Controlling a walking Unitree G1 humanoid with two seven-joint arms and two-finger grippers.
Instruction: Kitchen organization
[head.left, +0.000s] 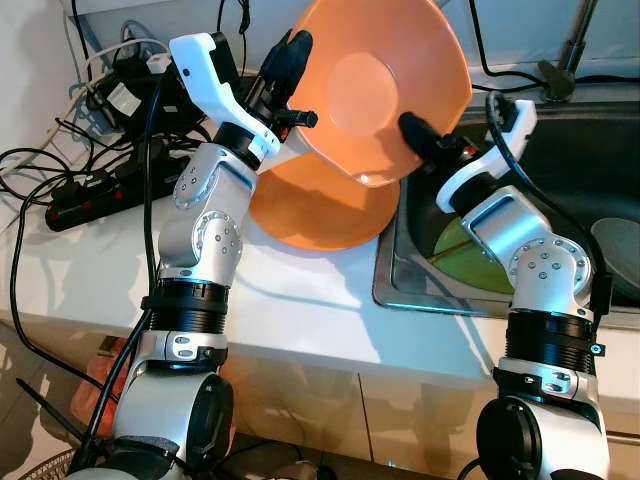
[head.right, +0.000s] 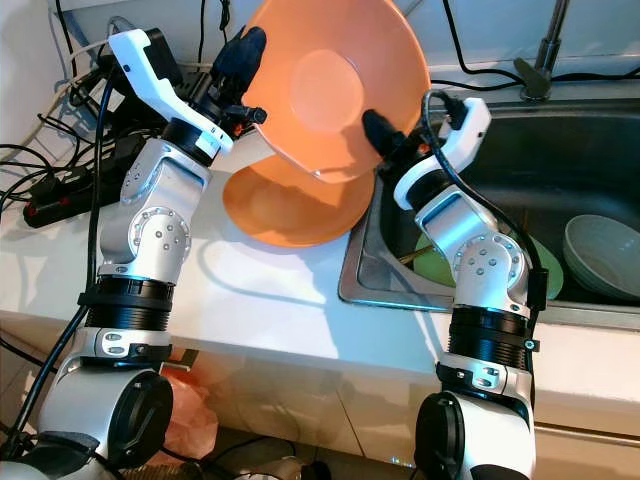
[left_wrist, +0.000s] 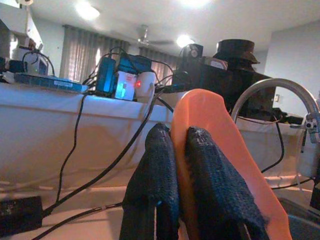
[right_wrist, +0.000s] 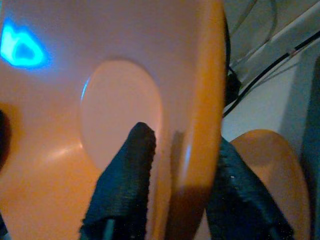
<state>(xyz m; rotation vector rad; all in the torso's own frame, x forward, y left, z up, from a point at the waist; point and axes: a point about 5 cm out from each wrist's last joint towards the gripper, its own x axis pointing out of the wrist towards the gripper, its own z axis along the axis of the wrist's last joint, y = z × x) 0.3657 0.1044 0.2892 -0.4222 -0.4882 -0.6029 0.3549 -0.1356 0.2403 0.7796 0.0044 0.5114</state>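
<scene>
Clamped on the rim of the orange bowl from opposite sides: left gripper with its black fingers pinched together across the rim, one inside and one outside; right gripper likewise, fingers straddling the rim with the wall between them. Held tilted, opening toward the camera, clear of the counter. Directly beneath the fingers, a second orange bowl resting on the white counter, its edge close to the sink rim. Beyond the right fingers, down in the sink, a green plate and a pale bowl. Past the left fingers, a power strip and a tangle of cables.

Probably mid-transfer, perhaps nesting into the lower bowl. Best done by keeping both grips even, levelling the bowl before lowering, centring over the lower one, and releasing only once seated. Worth avoiding: any twist between the arms, which could slip the smooth rim out of the fingers.
</scene>
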